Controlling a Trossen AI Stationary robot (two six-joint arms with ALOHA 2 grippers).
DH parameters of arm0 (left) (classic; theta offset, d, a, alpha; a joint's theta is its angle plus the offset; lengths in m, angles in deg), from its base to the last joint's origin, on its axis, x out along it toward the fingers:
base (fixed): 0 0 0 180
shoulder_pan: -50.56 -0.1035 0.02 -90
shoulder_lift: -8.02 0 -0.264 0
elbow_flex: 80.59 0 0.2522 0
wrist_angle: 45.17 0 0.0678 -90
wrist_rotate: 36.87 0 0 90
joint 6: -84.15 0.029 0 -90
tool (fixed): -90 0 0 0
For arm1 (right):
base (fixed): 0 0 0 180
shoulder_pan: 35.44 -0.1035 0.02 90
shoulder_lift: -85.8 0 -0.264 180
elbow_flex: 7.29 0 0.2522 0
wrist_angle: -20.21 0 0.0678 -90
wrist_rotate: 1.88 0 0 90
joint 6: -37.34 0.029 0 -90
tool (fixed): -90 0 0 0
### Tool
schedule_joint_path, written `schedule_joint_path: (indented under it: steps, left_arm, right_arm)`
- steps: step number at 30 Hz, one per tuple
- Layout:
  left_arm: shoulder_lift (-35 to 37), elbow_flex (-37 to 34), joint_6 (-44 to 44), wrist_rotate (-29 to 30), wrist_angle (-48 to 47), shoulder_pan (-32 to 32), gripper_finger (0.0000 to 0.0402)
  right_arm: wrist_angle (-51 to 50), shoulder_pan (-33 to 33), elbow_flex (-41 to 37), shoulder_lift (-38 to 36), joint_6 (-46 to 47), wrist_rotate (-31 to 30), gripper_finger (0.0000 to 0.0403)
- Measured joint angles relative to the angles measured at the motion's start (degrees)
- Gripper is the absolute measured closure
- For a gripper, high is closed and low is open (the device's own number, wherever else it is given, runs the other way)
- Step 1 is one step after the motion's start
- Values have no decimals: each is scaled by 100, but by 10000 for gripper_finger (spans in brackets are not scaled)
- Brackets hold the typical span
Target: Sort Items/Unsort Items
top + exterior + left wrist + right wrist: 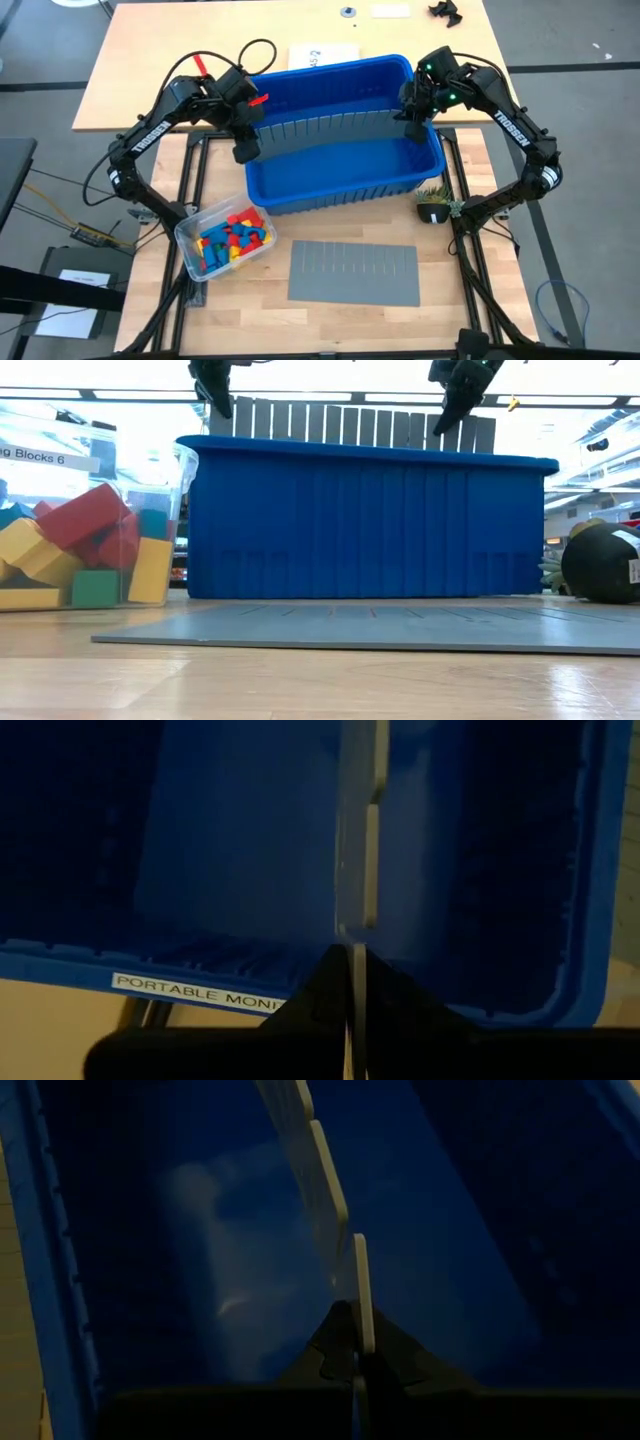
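A grey slotted divider sheet [330, 127] stands on edge lengthwise inside the big blue bin [300, 190]; its slotted top [350, 425] rises above the bin's rim. My left gripper [245, 150] is shut on its left end and my right gripper [412, 128] on its right end. The items, small red, yellow, green and blue toy blocks [228, 240], lie in a clear tub [150, 470] on the table left of the bin's near wall. My left gripper pinches the divider sheet's left end [355, 925] between its two fingers, slanting down from above at the bin's left wall. The sheet stands upright on edge and runs away from the fingers along the bin. Its lower edge is hidden. My right gripper pinches the sheet's right end at a top tab [362, 1305] between its two fingers, slanting down from above at the bin's right wall. The sheet stands upright, edge-on to the fingers, over the bin's floor.
A second grey slotted sheet [353, 272] lies flat on the table in front of the bin. A dark round object with green sprigs [435, 210] sits at the bin's near right corner. A white paper [322, 56] lies behind the bin.
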Motion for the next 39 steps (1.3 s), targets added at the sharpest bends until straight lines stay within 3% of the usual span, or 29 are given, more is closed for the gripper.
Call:
schedule_joint_path:
  steps: [8, 22, 28, 34, 37, 39]
  left_arm:
    - [-349, 4, -3, 51, -219, 63, 382]
    - [-976, -2, -7, 157, -493, 71, 381]
    - [-979, -8, -14, 135, -324, 69, 348]
    - [-808, 450, -27, 127, -329, 69, 287]
    - [-637, 754, -31, 79, 43, 69, 274]
    - [-415, 766, -53, 24, 789, 69, 272]
  right_arm:
    - [62, 4, -93, 12, -54, -20, 401]
    - [535, 0, -986, -5, 56, -78, 398]
    - [577, 9, -874, -5, 291, -262, 346]
    - [526, 0, -36, -5, 400, -376, 272]
    - [555, 7, 355, -7, 595, 10, 251]
    - [755, 49, 428, -16, 783, 614, 245]
